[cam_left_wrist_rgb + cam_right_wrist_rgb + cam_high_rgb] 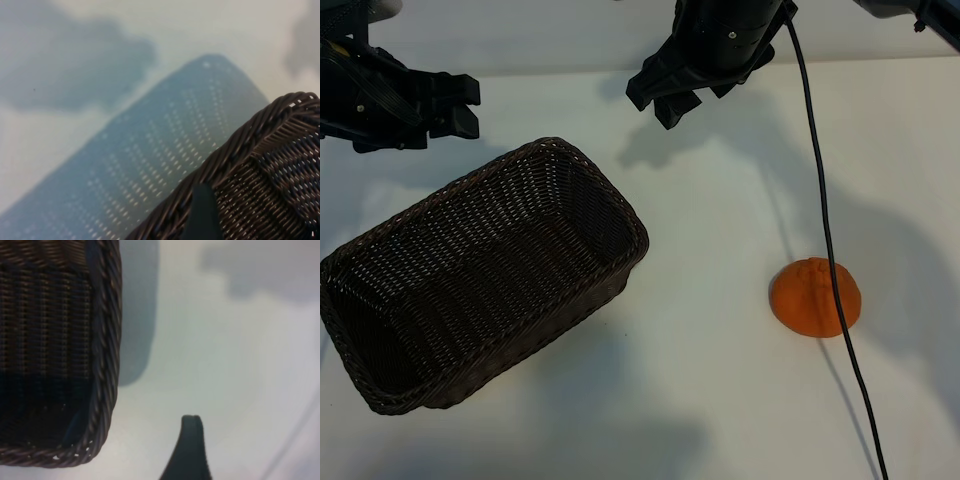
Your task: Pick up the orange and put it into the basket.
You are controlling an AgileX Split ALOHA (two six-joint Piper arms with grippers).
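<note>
The right gripper (670, 95) hangs with its fingers apart and nothing between them, above the far middle of the white table (720, 400); the left gripper (465, 105), fingers likewise apart and empty, sits over the far left edge, just beyond the basket's far corner. The basket (620, 225) lies slantwise across the left half of the table, dark brown wicker, with nothing in it. The orange (805, 295) rests on the table toward the right edge, well apart from the basket and both grippers. A black cable (825, 230) runs from the right arm down across the orange's right side. Soft grey shadows fall on the plain matte tabletop.
</note>
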